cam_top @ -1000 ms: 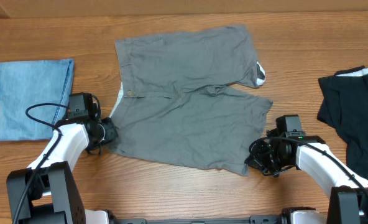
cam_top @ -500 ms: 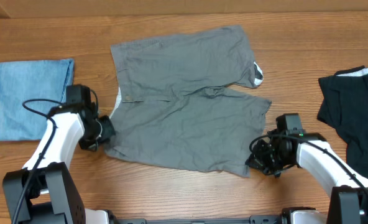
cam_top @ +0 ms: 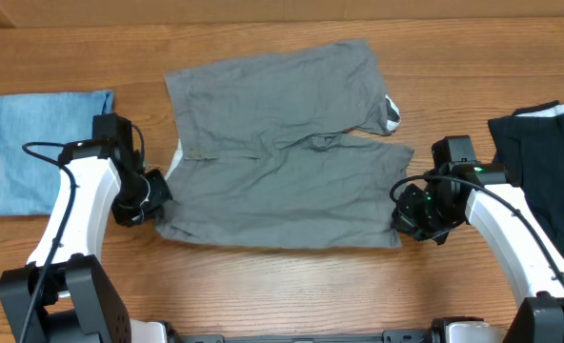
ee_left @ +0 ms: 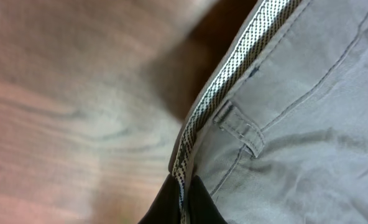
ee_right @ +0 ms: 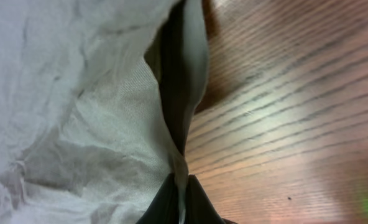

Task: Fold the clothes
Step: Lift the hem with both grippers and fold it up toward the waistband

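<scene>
At the middle of the worktop [cam_top: 282, 295] the clothes [cam_top: 282, 162], a wrinkled grey pair of shorts, are held with their near edge lifted off the table. The left gripper [cam_top: 158, 193] is pressed together on the waistband [ee_left: 224, 87] at the garment's left edge, and the left wrist view shows the band's dotted lining. The right gripper [cam_top: 401, 213] pinches the thin cloth at the garment's right edge. A folded denim piece [cam_top: 49, 148] lies by the worktop's left edge and a black garment [cam_top: 539, 181] by its right edge.
</scene>
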